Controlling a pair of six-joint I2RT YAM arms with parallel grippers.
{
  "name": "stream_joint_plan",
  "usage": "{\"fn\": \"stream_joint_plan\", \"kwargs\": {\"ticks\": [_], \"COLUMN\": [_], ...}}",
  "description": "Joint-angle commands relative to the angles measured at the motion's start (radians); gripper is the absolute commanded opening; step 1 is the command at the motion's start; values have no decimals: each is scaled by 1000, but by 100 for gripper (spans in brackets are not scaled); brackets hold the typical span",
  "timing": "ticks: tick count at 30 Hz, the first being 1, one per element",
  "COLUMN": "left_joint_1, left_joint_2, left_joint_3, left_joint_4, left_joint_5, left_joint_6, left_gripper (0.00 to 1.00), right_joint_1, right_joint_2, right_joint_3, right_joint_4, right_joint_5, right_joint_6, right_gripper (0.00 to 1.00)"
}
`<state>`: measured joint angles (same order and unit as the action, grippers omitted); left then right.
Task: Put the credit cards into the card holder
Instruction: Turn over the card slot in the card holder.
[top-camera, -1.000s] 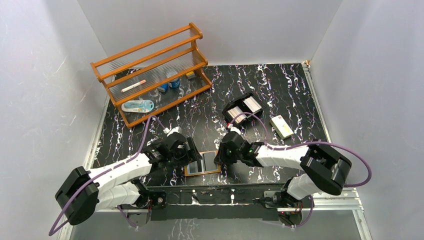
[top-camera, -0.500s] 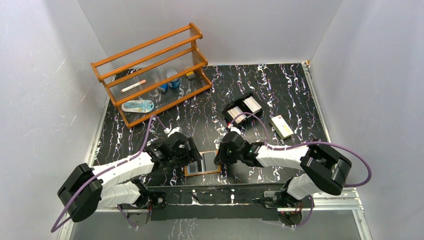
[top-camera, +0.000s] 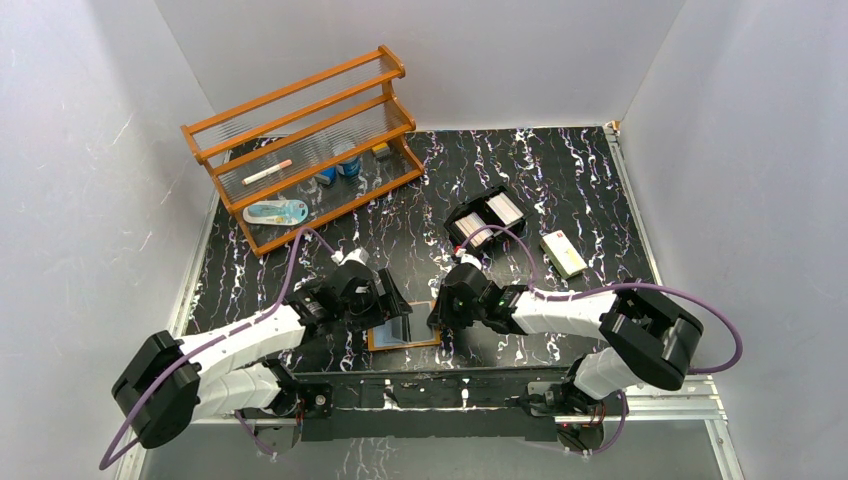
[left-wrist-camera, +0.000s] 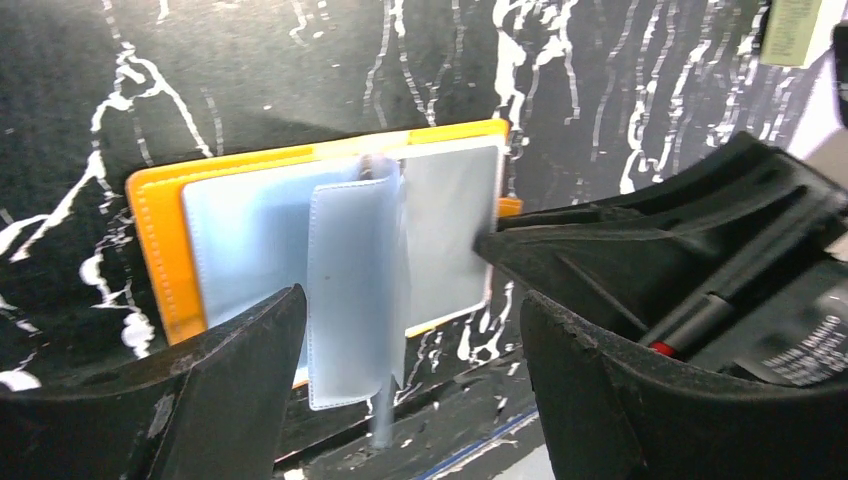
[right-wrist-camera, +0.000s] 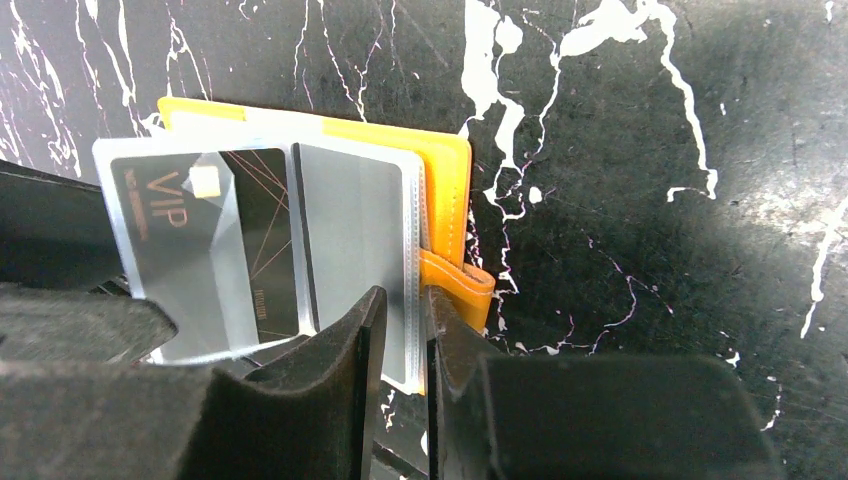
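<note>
The black marbled worktop (top-camera: 560, 170) carries one orange rack (top-camera: 305, 150) at the back left, which plays no part here. My two arms meet over the near edge.

The left claw (left-wrist-camera: 410, 322) stands wide apart over the card holder (top-camera: 405, 329) and holds nothing. The right claw (right-wrist-camera: 405, 335) is nearly closed, and I judge it to be nipping the right-hand edge of the clear sleeves, just beside the snap tab (right-wrist-camera: 462, 281).

One black tray (top-camera: 456, 216) sits further back on the right. It has two compartments, with one stack of credit cards (top-camera: 503, 209) in each. I cannot count the cards in a stack. One cream box (top-camera: 563, 254) lies near it.

The one card holder lies open and flat between the claws. I expect it to be light and floppy. The leaf (left-wrist-camera: 350, 290) already curls up off the others, so I would pin the leather cover and lift a leaf only by its free edge.

One dark VIP card (right-wrist-camera: 215, 235) sits in a sleeve. I judge the cards to be stiff, thin and slick, so they are best pinched across the flat faces near a short end.
</note>
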<state>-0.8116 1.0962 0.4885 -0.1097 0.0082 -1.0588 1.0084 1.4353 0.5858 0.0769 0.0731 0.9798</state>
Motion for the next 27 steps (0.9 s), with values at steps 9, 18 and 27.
{"fn": "stream_joint_plan", "kwargs": {"ticks": [9, 18, 27], "left_joint_1": [2, 2, 2], "left_joint_2": [-8, 48, -34], "left_joint_3": [40, 61, 131], "left_joint_4": [130, 110, -180], "left_joint_5": [89, 83, -105], "left_joint_6": [-5, 14, 87], "left_gripper": [77, 76, 73], "right_joint_1": [9, 7, -48], "right_joint_2": [1, -129, -248], "right_joint_3": [-7, 29, 104], "right_joint_4": [-63, -218, -296], "right_joint_5": [15, 140, 190], "right_joint_6": [-18, -74, -243], "right_gripper": [28, 29, 34]}}
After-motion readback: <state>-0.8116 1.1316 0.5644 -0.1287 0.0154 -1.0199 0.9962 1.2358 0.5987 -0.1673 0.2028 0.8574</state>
